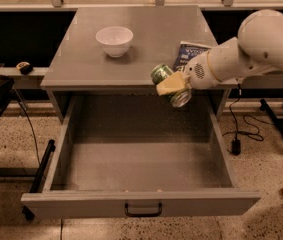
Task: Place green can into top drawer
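Note:
My gripper (172,85) reaches in from the right on a white arm and is shut on the green can (170,84). The can is tilted, its silver end pointing down and right. It hangs in the air just past the cabinet top's front edge, above the back of the open top drawer (141,204). The drawer is pulled fully out, its grey floor bare, with a dark handle at the middle of its front panel.
A white bowl (114,40) stands on the grey cabinet top (101,64) at the left. A blue chip bag (188,54) lies on the top at the right, partly behind my arm. A cable (241,129) trails on the floor at the right.

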